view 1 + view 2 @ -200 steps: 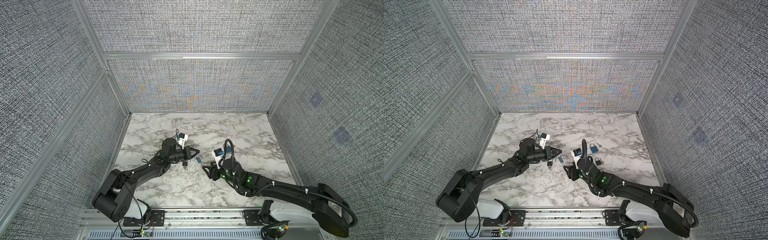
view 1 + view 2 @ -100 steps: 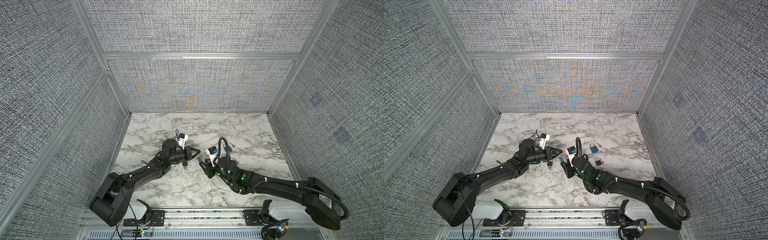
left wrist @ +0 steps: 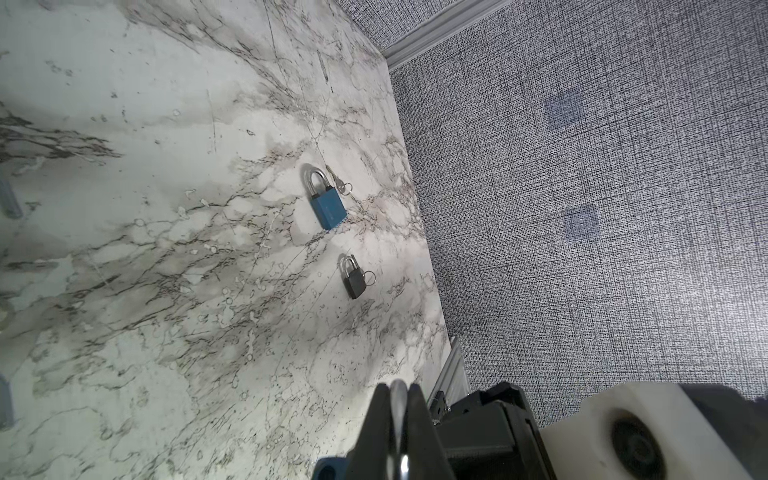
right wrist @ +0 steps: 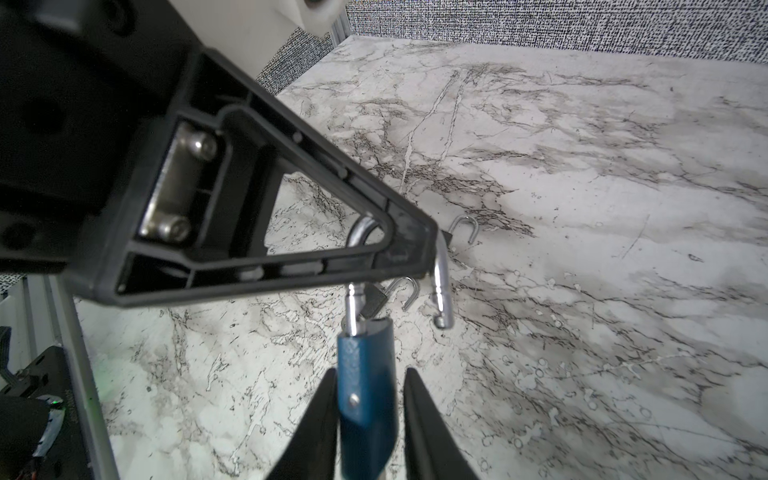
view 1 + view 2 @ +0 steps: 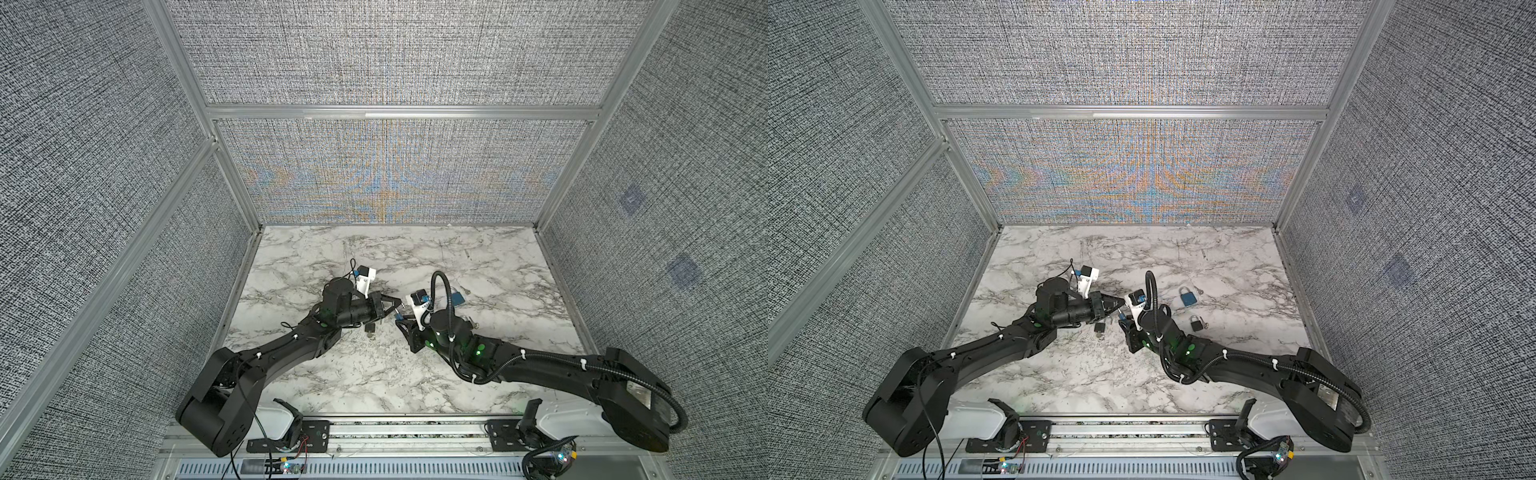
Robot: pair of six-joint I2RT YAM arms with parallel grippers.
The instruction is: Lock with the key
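Note:
A blue padlock (image 4: 365, 374) hangs between the two grippers with its silver shackle (image 4: 440, 282) swung open. My left gripper (image 3: 398, 388) is shut on the shackle (image 3: 398, 401), seen in both top views at mid-table (image 5: 397, 309) (image 5: 1121, 309). My right gripper (image 4: 370, 374) straddles the blue body. One finger touches it and a thin gap shows at the other. A small silver key (image 3: 337, 183) lies on the marble beside a second, closed blue padlock (image 3: 328, 210).
A closed black padlock (image 3: 355, 282) with a key ring lies near the closed blue padlock (image 5: 1187, 297), right of the right arm. Two small padlocks with open shackles (image 4: 376, 299) (image 4: 461, 232) lie below the grippers. Fabric walls enclose the marble table (image 5: 478, 257).
My right gripper has moved left up to the left gripper, and its jaws have narrowed around the blue padlock's body. The left arm has stayed where it was.

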